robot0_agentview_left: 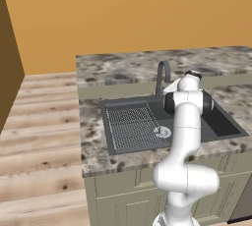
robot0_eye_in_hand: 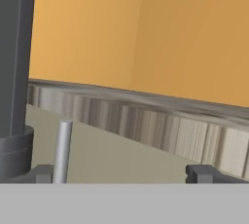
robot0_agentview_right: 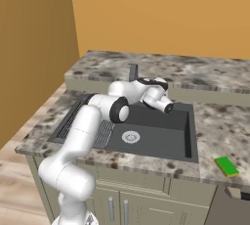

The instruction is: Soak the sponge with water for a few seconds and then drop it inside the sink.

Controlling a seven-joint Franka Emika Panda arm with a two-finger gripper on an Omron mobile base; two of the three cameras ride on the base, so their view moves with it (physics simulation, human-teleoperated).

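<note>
The sponge (robot0_agentview_right: pixel 226 166), green with a yellow side, lies on the counter right of the sink, near the front edge. The sink (robot0_agentview_right: pixel 156 136) is a dark-grey basin with a ribbed drainboard (robot0_agentview_left: pixel 130 127) and a round pale drain (robot0_agentview_right: pixel 131 137). Its dark arched faucet (robot0_agentview_left: pixel 162 75) stands at the back rim. My hand (robot0_agentview_right: pixel 157 95) hovers over the basin beside the faucet, far from the sponge. In the hand view my gripper (robot0_eye_in_hand: pixel 124 174) is open and holds nothing, with the faucet's column (robot0_eye_in_hand: pixel 14 72) and a silver lever (robot0_eye_in_hand: pixel 62 150) close at the left. The water is out of view.
A mottled stone counter (robot0_agentview_left: pixel 93 136) surrounds the sink, with a raised back ledge (robot0_agentview_right: pixel 210 75) behind it. An orange wall (robot0_agentview_left: pixel 128 14) rises behind the counter. Pale cabinet fronts (robot0_agentview_right: pixel 146 204) sit below. Wooden floor (robot0_agentview_left: pixel 39 141) lies to the left.
</note>
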